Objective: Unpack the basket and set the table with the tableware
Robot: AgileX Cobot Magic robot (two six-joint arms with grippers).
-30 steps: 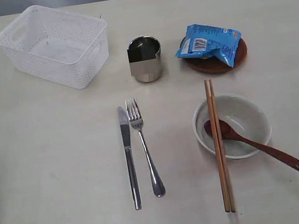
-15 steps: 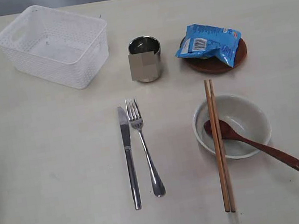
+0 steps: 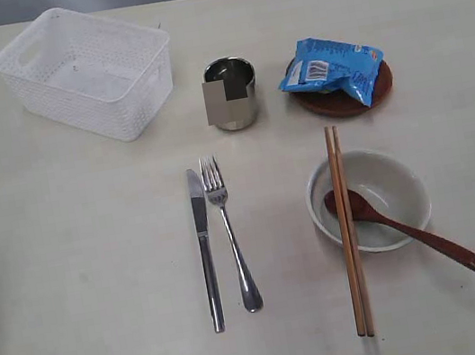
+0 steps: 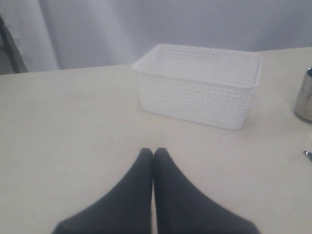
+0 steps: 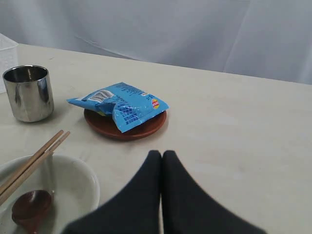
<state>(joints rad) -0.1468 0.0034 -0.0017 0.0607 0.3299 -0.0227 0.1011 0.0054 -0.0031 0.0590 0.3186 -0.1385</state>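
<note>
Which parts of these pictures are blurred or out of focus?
Exterior view: a blocky blurred patch on the steel cup. Left wrist view: the left gripper soft, the basket sharper. Right wrist view: the right gripper soft, the snack packet sharp.

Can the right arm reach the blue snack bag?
Probably yes. Only bare pale cream tabletop lies between the shut right pincer and the blue crinkly snack packet on the round brown wooden plate; it must open first.

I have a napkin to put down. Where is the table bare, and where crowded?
Bare: the wide stretch left of the knife, in front of the basket; the strip between fork and chopsticks. Crowded: the bowl with spoon and chopsticks across it, and the plate under the snack packet.
</note>
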